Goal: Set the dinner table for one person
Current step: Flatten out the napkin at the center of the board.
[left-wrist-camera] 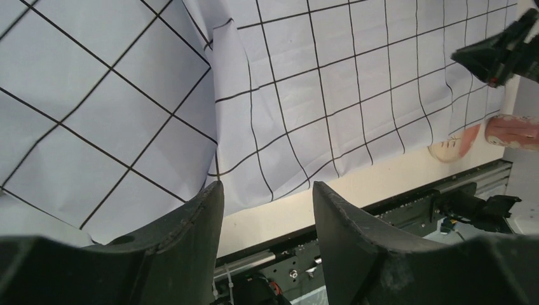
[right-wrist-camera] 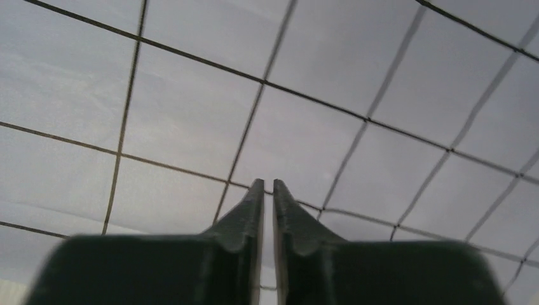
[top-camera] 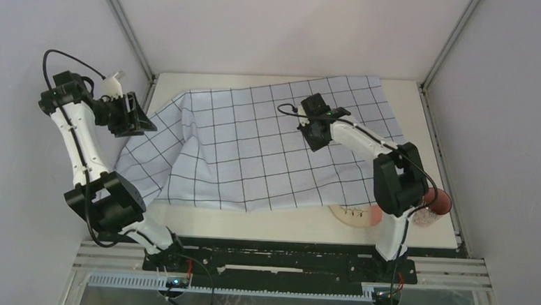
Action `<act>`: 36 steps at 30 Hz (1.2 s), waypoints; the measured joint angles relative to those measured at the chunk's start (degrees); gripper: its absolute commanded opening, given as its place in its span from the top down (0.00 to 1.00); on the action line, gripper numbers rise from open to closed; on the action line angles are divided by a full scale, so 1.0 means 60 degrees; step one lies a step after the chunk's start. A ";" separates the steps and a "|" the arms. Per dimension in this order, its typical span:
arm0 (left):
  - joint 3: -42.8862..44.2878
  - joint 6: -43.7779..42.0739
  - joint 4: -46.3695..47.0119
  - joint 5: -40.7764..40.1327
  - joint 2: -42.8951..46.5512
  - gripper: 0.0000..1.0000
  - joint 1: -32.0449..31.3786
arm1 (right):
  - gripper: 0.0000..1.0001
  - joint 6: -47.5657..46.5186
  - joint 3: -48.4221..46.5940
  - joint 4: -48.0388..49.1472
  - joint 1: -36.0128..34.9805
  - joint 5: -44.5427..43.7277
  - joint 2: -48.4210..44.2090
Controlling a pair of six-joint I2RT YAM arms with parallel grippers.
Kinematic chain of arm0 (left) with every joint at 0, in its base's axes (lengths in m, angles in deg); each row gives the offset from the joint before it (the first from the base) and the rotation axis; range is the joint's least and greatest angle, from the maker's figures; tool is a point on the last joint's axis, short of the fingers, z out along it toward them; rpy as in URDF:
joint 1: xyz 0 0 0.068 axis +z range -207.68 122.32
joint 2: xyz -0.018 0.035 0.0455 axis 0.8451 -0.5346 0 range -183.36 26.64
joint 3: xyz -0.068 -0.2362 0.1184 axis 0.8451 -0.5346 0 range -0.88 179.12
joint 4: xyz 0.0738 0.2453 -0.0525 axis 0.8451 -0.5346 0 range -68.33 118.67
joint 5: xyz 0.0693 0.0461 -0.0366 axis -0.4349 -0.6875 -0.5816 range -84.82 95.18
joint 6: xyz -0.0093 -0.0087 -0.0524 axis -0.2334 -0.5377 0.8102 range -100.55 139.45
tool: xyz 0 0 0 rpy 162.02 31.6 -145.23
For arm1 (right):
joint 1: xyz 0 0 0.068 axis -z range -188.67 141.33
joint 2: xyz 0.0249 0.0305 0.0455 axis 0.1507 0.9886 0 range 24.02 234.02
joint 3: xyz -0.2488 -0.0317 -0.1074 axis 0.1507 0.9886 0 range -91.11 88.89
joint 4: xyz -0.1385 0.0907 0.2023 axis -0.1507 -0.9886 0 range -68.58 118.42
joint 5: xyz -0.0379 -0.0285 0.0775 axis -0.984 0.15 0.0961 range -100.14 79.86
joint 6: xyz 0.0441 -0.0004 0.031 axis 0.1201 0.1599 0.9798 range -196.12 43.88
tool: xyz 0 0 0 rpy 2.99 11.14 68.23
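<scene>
Dinner table (top-camera: pixel 278 225), cream-white, lies mostly hidden beneath a pale-blue gridded cloth (top-camera: pixel 254 151), showing only as bare strips along the cloth's near edge, its far edge and past its right side. At the cloth's left corner the fabric lies loosely folded, so what lies under that fold cannot be seen. Under the cloth's near right edge a pale round plate (top-camera: pixel 347 216) is half covered, its printed pattern too small to read. Just right of that, a pinkish item (top-camera: pixel 375 214) and a dark red cup-like vessel (top-camera: pixel 440 201) sit off the cloth, both partly blocked by the right arm's elbow and hard to identify. Left of the cloth, the left arm stands bent at the elbow, its forearm reaching up and its wrist turned back toward the cloth; in the left wrist view its fingers (left-wrist-camera: pixel 191 235) stand well apart with nothing between them, the cloth's near edge visible through the gap. Over the cloth's right-centre, the right arm stretches forward with the right gripper (top-camera: pixel 316 139) pointed down at the fabric; its fingers (right-wrist-camera: pixel 245 222) are drawn almost together, only a thin slit left, and nothing is between them.
</scene>
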 measured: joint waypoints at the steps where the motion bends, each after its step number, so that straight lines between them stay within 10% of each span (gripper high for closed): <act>1: -0.0149 -0.0004 0.0000 0.0004 0.0022 0.42 0.0000 | 0.97 0.0084 -0.0233 -0.0066 0.0007 0.0142 0.0310; 21: -0.1880 -0.0430 -0.0120 0.0026 0.1628 0.39 0.0000 | 1.00 0.0375 -0.3541 -0.1985 0.0102 -0.0011 0.3697; 36: -0.3096 -0.0641 0.0259 -0.0306 0.1938 0.09 0.0000 | 1.00 0.0586 -0.2204 -0.1628 0.1417 0.0641 0.3031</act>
